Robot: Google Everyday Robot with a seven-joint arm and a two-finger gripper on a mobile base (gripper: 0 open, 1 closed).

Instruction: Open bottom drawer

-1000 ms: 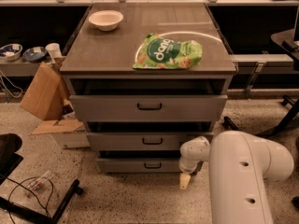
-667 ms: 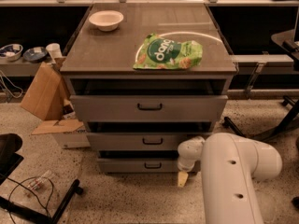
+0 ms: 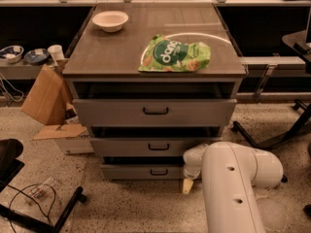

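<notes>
Over the last second the bottom drawer (image 3: 129, 172) has not budged: its front sits where it did, lowest of the three under the desk (image 3: 112, 57), close to the floor. Its small black bar handle (image 3: 158, 172) is untouched. Just right of that front, the hand (image 3: 187, 185) has crept a little leftward while staying low, beside the drawer's right end and short of the handle. Whether it is apart or together I cannot tell. Further right, the bulky white arm (image 3: 235, 188) has swung in toward the cabinet (more than the hand itself has moved).

I judge that this is still the approach: nothing is gripped and the pull has not begun.

The drawer shows a plain grey panel, the narrowest and shortest of the three fronts. The handle is centred on it, with a dark gap above. Its right corner is partly hidden behind the arm's wrist.
</notes>
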